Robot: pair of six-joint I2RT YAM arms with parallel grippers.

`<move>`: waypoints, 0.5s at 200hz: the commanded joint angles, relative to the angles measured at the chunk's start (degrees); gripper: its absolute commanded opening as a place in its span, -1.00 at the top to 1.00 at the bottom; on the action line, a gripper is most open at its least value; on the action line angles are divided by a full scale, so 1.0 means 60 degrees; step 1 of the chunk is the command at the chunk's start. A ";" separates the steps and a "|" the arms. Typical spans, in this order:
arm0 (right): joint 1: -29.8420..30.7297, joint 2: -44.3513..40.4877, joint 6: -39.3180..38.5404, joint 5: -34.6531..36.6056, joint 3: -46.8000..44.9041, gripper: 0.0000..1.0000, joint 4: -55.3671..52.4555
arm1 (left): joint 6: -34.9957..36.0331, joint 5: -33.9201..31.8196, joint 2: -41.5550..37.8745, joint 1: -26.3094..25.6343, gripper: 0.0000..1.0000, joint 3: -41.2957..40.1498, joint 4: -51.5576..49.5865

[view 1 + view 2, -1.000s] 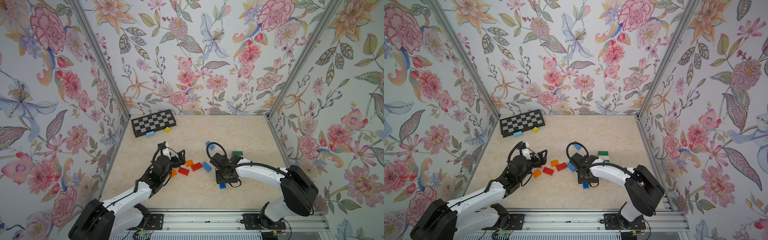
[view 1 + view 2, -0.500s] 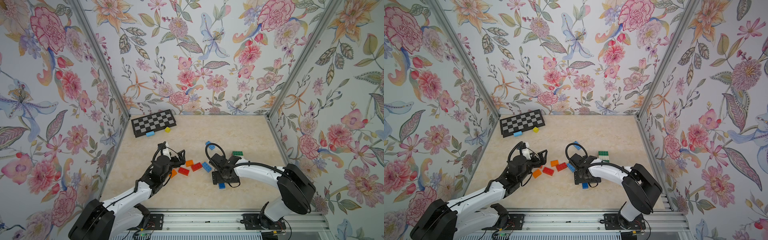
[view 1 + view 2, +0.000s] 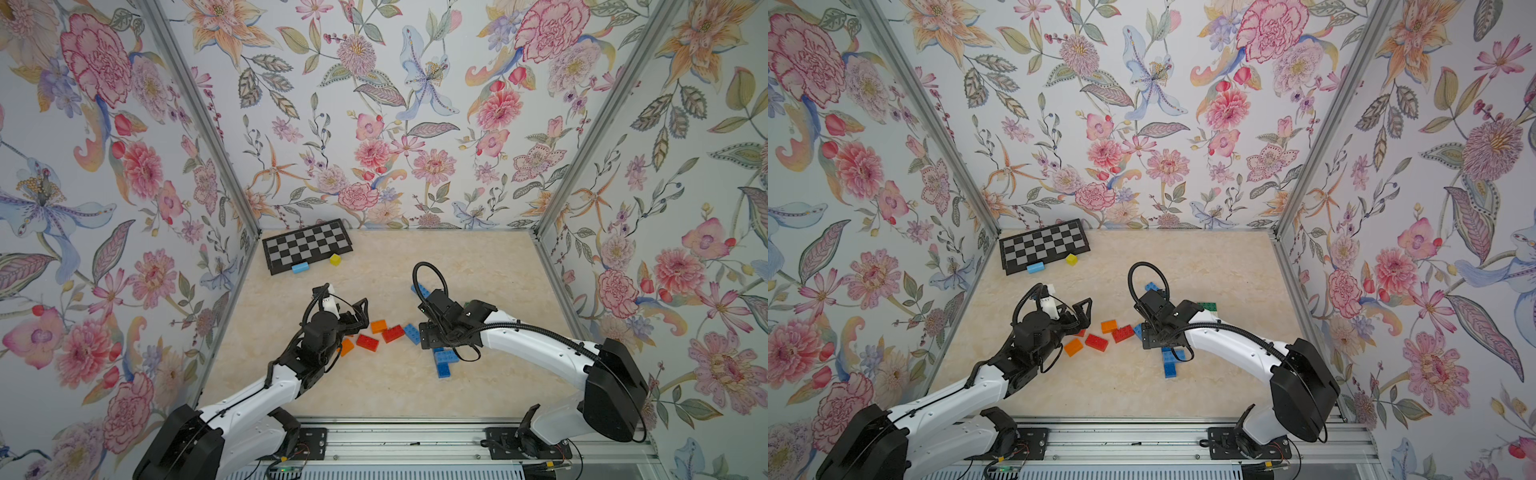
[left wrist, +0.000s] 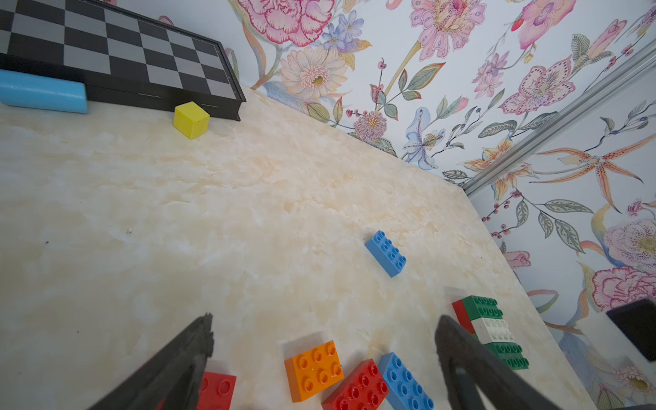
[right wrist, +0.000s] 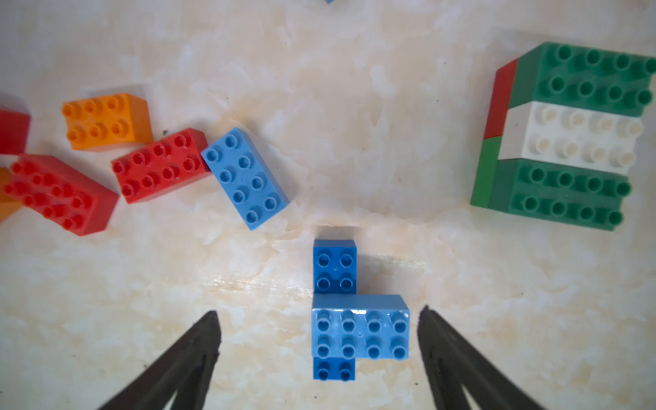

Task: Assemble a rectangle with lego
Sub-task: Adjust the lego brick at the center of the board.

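Tabletop (image 5: 355, 106) bears blue lego (image 5: 360, 332) between spread jaws of right hand (image 5: 318, 312).

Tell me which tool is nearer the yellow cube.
Left. The left tool hangs open over the orange brick, the yellow cube beyond its fingertips; the right tool is farther off, open above the stacked blue bricks.

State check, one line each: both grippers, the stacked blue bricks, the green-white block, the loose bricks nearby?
Blue two-brick lego stack: joined crosswise, studs up, not gripped.
Green-white-green lego block: joined, sitting on a red-and-green lower layer.
Orange brick, red brick, light blue brick: loose, studs up.
Left gripper: open, empty.
Right gripper: open, jaws either side of the blue stack, not closed on it.
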 commanded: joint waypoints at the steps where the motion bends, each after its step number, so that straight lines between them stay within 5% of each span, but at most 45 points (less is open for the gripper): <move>1: 0.0273 0.0634 -0.0631 0.0025 0.0878 -0.37 0.0021 | 0.0111 -0.0483 -0.0227 0.0126 -0.98 0.0040 -0.0344; 31: 0.0569 0.1613 -0.0809 -0.0880 0.1368 0.18 0.0513 | 0.0074 -0.0762 -0.0431 0.0124 -0.98 0.0003 -0.0606; 100: 0.0826 0.3338 -0.0575 -0.2087 0.1194 0.47 0.1285 | 0.0059 -0.0991 -0.0589 0.0155 -0.98 -0.0019 -0.0805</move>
